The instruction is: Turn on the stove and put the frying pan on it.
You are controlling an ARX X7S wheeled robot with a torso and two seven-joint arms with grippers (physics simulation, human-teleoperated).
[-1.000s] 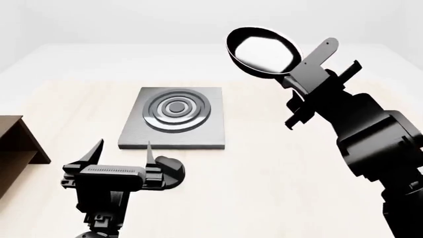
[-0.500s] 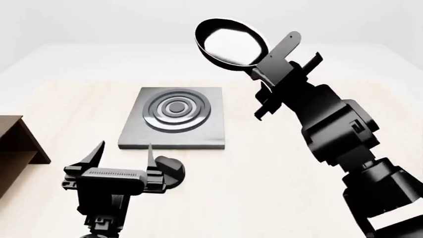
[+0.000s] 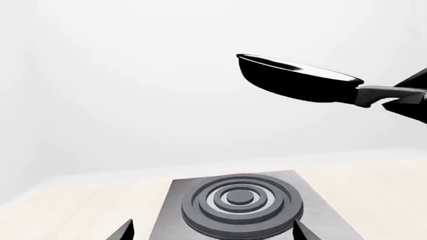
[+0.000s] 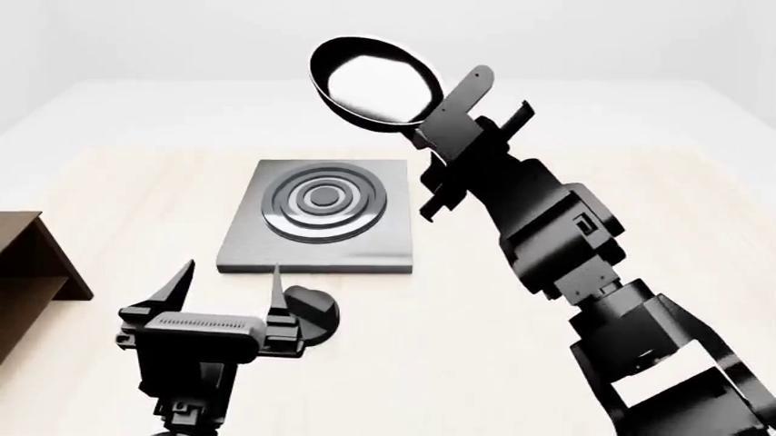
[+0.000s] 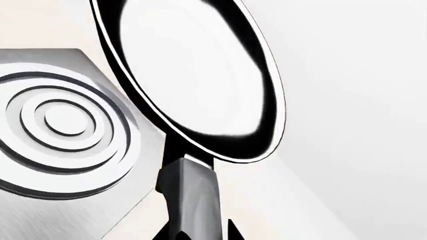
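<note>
The grey square stove (image 4: 320,213) with dark concentric rings lies on the pale table; it also shows in the left wrist view (image 3: 243,205) and the right wrist view (image 5: 57,135). Its round black knob (image 4: 309,313) sits in front of it, partly hidden behind my left gripper (image 4: 231,277), which is open and empty just before the stove's near edge. My right gripper (image 4: 452,127) is shut on the handle of the black frying pan (image 4: 373,82), holding it in the air above the stove's far right corner. The pan shows raised in the left wrist view (image 3: 297,80) and close up in the right wrist view (image 5: 193,75).
A brown wooden shelf (image 4: 31,268) stands at the table's left edge. The pale table (image 4: 582,191) stretches to the right of the stove, under my right arm.
My right arm has carried the frying pan leftward, from right of the stove to above its far right corner. The left gripper has stayed where it was.
</note>
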